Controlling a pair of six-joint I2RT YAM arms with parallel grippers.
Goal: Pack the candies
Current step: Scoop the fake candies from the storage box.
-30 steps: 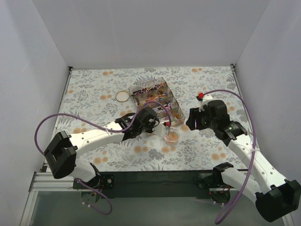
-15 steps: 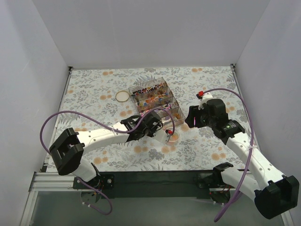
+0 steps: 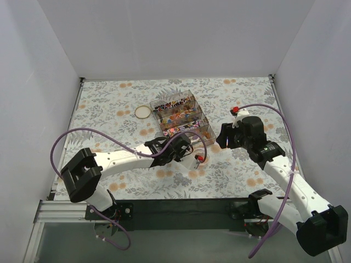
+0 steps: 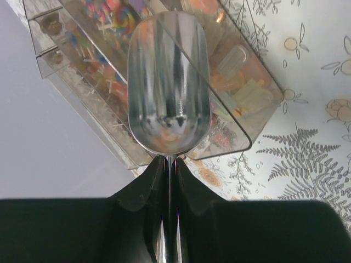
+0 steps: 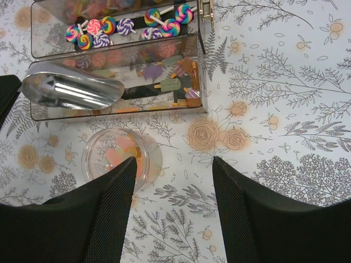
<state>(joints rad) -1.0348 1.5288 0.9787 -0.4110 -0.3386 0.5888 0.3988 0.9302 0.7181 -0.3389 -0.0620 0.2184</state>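
My left gripper (image 4: 169, 162) is shut on the thin handle of a metal scoop (image 4: 168, 82). The scoop looks empty and hovers over the near compartment of the clear compartment box (image 3: 193, 107). The right wrist view shows the scoop (image 5: 71, 90) just beyond a small round clear jar (image 5: 94, 143). The jar holds a few pink, orange and pale candies (image 5: 122, 150). More candies (image 5: 164, 85) and swirl lollipops fill the box. In the top view my left gripper (image 3: 186, 152) covers most of the jar. My right gripper (image 5: 173, 164) is open and empty, just right of the jar.
A gold lid (image 3: 142, 112) lies on the flowered tablecloth left of the box. White walls stand on three sides of the table. Purple cables loop above both arms.
My left gripper has moved nearer and to the right with the scoop, and now hides most of the jar in the top view. The right arm has hardly moved.
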